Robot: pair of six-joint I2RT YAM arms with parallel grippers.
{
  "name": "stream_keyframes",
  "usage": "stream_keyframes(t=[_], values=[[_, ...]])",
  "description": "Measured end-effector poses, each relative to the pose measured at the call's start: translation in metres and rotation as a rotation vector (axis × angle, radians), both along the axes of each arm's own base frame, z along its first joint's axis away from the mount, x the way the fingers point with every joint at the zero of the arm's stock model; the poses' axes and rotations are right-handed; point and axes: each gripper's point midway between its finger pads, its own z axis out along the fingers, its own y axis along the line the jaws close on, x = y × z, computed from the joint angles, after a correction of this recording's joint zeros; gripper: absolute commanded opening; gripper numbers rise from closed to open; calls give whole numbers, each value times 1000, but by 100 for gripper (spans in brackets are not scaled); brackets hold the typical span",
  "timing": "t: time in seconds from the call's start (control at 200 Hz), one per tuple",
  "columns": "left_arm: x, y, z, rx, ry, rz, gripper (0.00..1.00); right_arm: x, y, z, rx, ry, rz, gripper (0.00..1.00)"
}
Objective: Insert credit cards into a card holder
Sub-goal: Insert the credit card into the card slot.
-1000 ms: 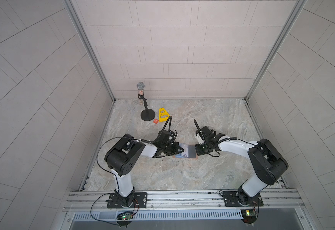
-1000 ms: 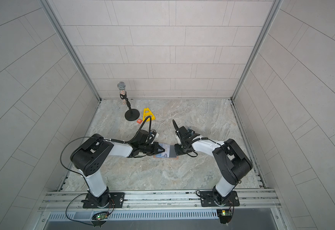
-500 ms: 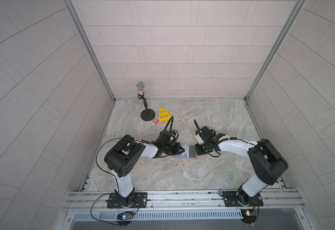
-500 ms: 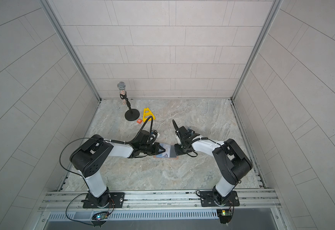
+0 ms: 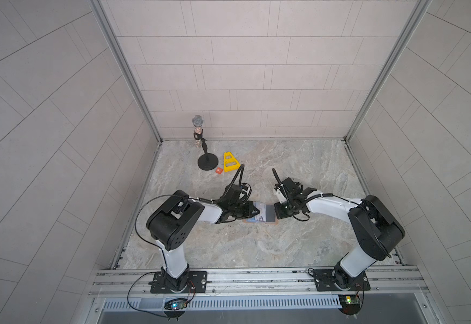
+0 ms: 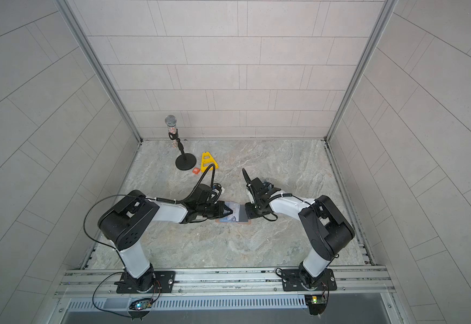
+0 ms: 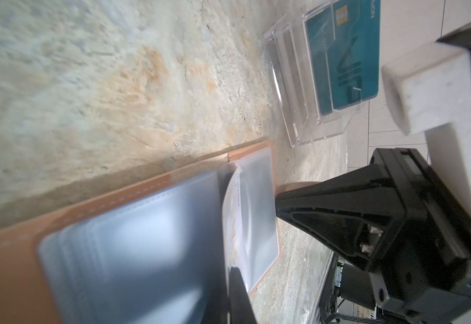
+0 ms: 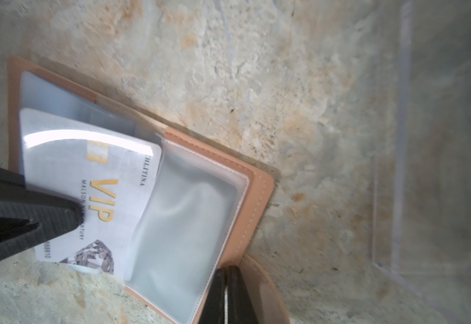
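Now at the left claw (image 8: 73,214): pressed together on the pale card (image 8: 111,179), pinching the long edge that is away from the pocket.
Pale card: straight ahead of the left claw's tip. Its front end seems to be under the clear sleeve (image 8: 189,224) already. Most of it is outside and a little slanted to the pocket.
Right claw (image 8: 226,283): pressed together, facing the left claw. Its tip is at the holder's edge, just beside the strap (image 8: 265,280). Whether a sleeve edge is caught in it, I cannot tell.
Card holder (image 8: 256,196): lies open and flat on the counter (image 8: 312,112), between the two claws.
How the card will handle: light, stiff and smooth, so probably slippery. A flat pinch at the rear long edge leaves the front edge free to enter.
How the holder will handle: light, with a soft cover. The sleeve is thin and wrinkled. I judge it slides on the counter unless it is pinned at the strap edge.
Risk: a card corner may catch the sleeve mouth and buckle it.
Next card: the teal card (image 7: 349,56) stands in the clear stand (image 7: 298,92), beyond the right claw and well apart from the left one.
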Motion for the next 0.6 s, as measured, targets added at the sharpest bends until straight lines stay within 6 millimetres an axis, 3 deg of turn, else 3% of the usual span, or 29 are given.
stream_keyframes(t=[0.596], values=[[-4,3,0,10,42,21,0,0,0,0,0,1,0,6]])
